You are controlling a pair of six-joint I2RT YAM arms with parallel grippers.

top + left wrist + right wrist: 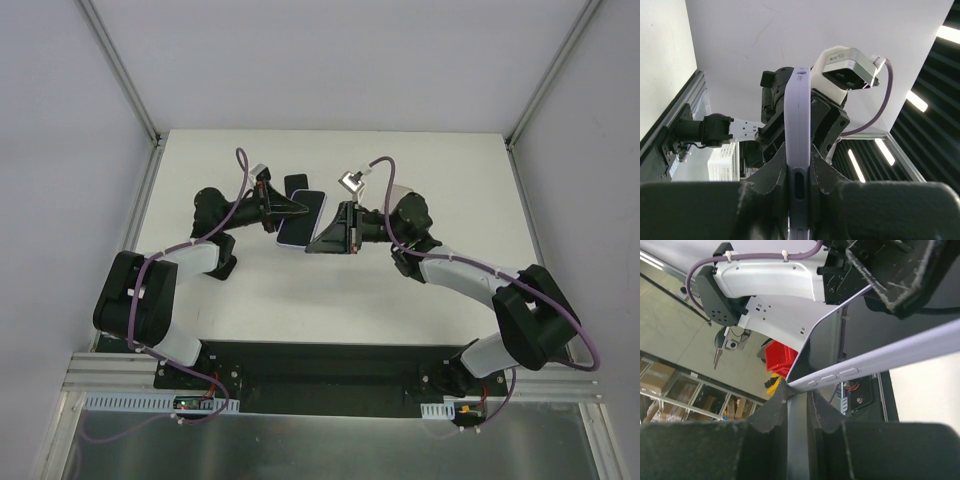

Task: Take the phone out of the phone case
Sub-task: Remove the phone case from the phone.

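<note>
Both the left pincer point(800, 176) and right pincer point(797, 401) pinch the lilac phone case point(797, 120) midair.

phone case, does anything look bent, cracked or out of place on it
Nothing stands out. The phone case is held tilted, pinched edge-on between the left claw and the right claw; its lavender rim looks smooth and unbroken in both wrist views.
</note>
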